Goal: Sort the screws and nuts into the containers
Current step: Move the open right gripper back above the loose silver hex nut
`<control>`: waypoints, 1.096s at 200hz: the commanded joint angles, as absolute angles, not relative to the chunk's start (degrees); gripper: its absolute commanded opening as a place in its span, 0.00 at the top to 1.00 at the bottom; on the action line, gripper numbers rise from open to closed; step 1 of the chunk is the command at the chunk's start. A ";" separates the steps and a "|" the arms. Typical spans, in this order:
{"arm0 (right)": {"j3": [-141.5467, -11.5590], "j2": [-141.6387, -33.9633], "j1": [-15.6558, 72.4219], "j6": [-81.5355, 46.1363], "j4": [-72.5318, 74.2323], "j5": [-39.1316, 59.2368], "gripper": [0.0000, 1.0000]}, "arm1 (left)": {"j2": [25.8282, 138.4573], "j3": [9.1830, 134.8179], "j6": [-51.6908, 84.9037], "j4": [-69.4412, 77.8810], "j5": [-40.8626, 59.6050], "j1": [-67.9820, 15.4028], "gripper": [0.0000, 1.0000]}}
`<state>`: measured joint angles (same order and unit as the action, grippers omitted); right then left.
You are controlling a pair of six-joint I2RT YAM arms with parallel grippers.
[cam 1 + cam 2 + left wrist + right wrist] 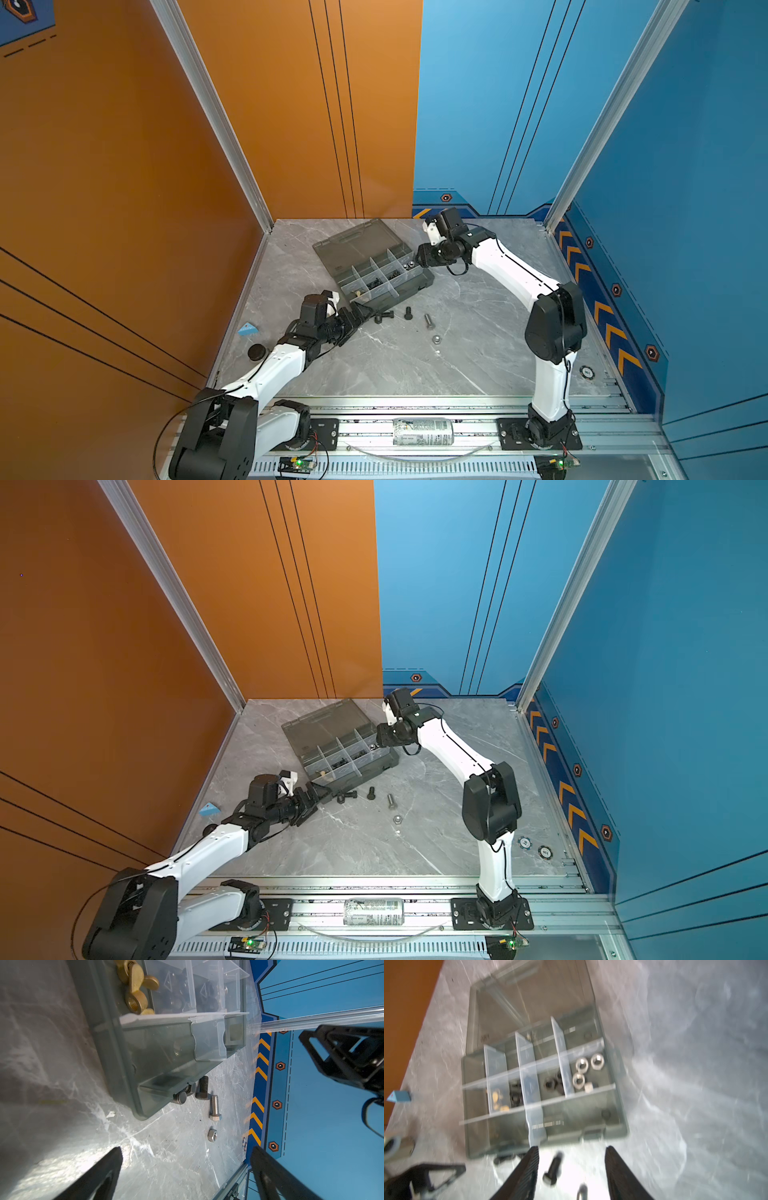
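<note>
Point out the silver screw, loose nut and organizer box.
silver screw (pixel 214 1105): left wrist view, shank.
loose nut (pixel 210 1137): left wrist view, hexagonal rim.
organizer box (pixel 411 289): a top view, front wall.

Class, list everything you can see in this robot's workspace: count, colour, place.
box: one, grey, lid open, table back
wing nuts: several, brass, box left side
boxed nuts: several, silver, box right end
black hardware: several, middle compartments
black bolts: two, before box
silver bolt: one, beside them
loose nut: one, silver, by silver bolt
wedge: one, blue, left edge
cap: one, black, near wedge
can: one, silver, front rail
chips: two, patterned, right edge
left tool: open, empty
right tool: open, empty
</note>
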<state>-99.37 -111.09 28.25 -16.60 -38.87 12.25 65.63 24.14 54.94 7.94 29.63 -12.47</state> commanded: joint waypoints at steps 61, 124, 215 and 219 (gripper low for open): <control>-74.57 -99.04 29.72 -23.11 -41.74 16.01 0.46 | 66.27 26.03 54.95 8.07 29.25 -13.95 0.02; -63.97 -92.16 35.10 -28.34 -39.25 14.01 0.46 | 66.74 26.28 55.02 7.63 28.44 -14.84 0.02; -60.83 -94.19 42.62 -32.78 -36.30 5.50 0.47 | 67.86 26.54 54.87 7.88 28.14 -15.71 0.02; -60.79 -94.49 42.74 -32.83 -36.22 5.39 0.47 | 67.97 26.55 54.90 7.93 28.14 -15.70 0.02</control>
<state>-61.78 -92.92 41.47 -31.20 -37.19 8.88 67.31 25.10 55.11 7.97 29.34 -15.25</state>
